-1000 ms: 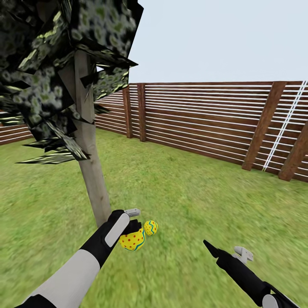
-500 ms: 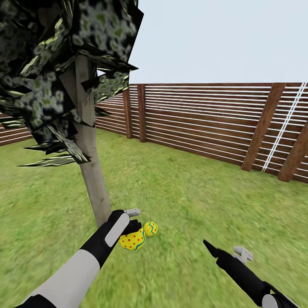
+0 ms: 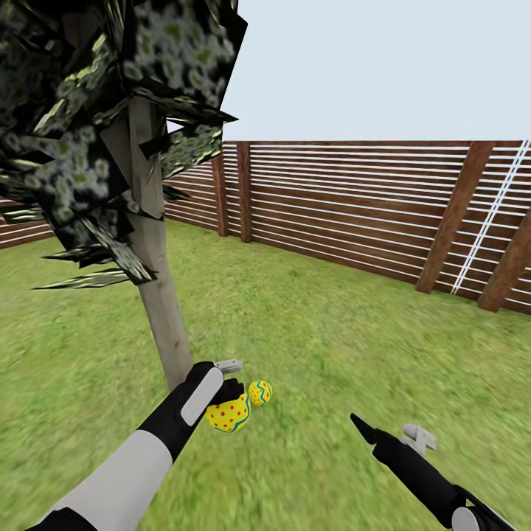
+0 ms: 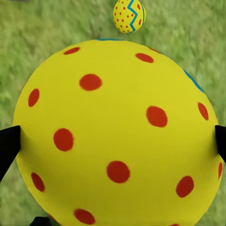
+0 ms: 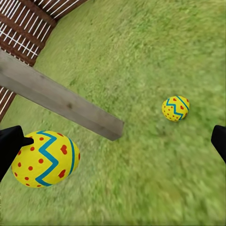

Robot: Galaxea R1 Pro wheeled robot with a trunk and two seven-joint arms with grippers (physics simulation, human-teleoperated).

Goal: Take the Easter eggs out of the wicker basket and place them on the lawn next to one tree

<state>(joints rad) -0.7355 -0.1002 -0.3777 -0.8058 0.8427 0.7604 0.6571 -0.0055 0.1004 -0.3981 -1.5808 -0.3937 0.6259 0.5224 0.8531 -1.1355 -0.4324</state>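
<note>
My left gripper (image 3: 227,404) is shut on a yellow Easter egg (image 3: 230,417) with red dots, held just above the lawn (image 3: 317,332) by the foot of the tree (image 3: 166,324). Up close the egg (image 4: 117,122) sits between the black fingertips (image 4: 7,143). A second egg (image 3: 259,392) lies on the grass just beyond it, near the trunk. My right gripper (image 3: 387,431) hangs open and empty at the lower right. Its wrist view shows an egg (image 5: 175,108) near the trunk's base (image 5: 66,103) and a nearer egg (image 5: 45,158); I cannot tell whether that one is the held egg. The wicker basket is out of view.
The tree's dark blocky foliage (image 3: 96,110) hangs over the upper left. A brown slatted fence (image 3: 354,206) runs across the back and down the right side. Open grass stretches between the tree and the fence.
</note>
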